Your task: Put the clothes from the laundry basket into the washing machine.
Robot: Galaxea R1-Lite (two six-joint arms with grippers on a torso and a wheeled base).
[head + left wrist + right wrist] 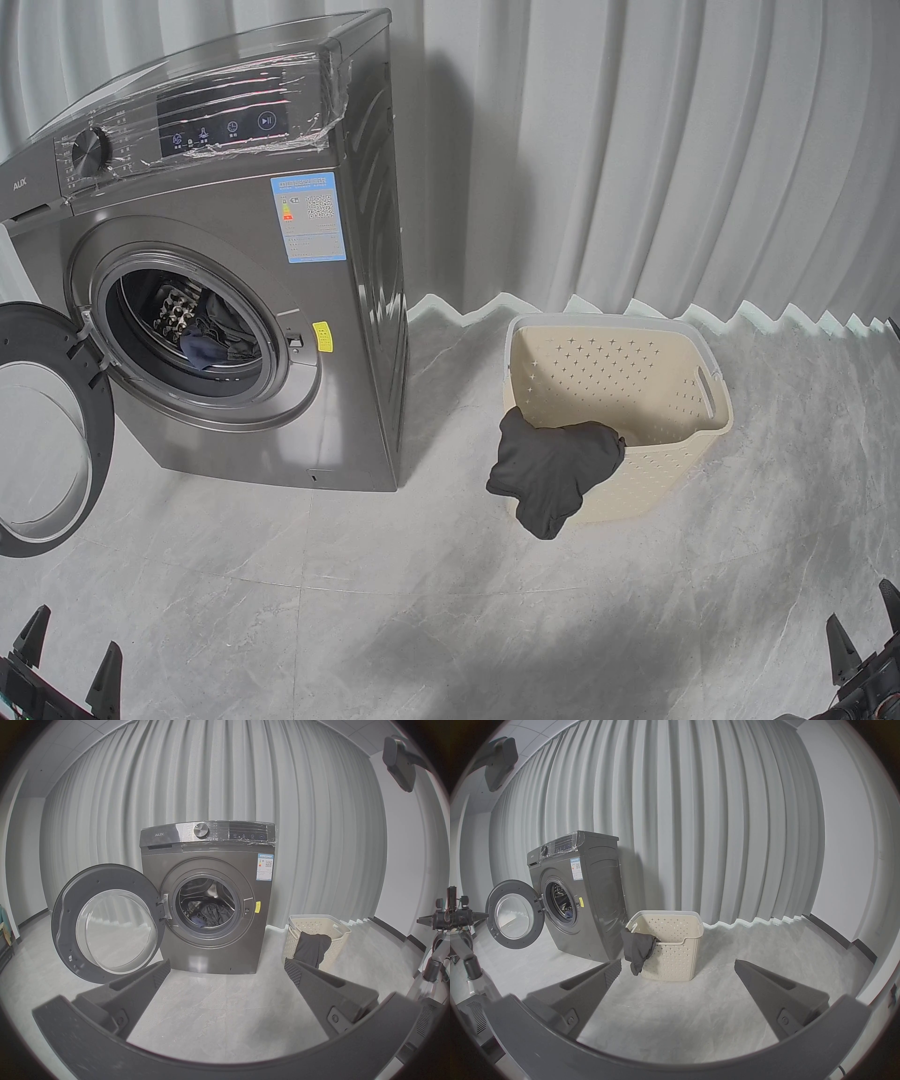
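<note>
We see a dark cloth point(553, 469) hanging over the basket point(656, 380) rim, beside the washer point(234, 450). Our left gripper point(226, 963) and right gripper point(675, 963) are wide, holding nothing.

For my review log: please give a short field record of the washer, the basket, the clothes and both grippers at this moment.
washing machine: door swung wide open
drum clothes: dark items lie inside the drum
laundry basket: upright on the floor, right of the machine in the head view
dark garment: draped over the basket's near rim, hanging down outside
left gripper: low, fingers open, empty
right gripper: low, fingers open, empty
</note>
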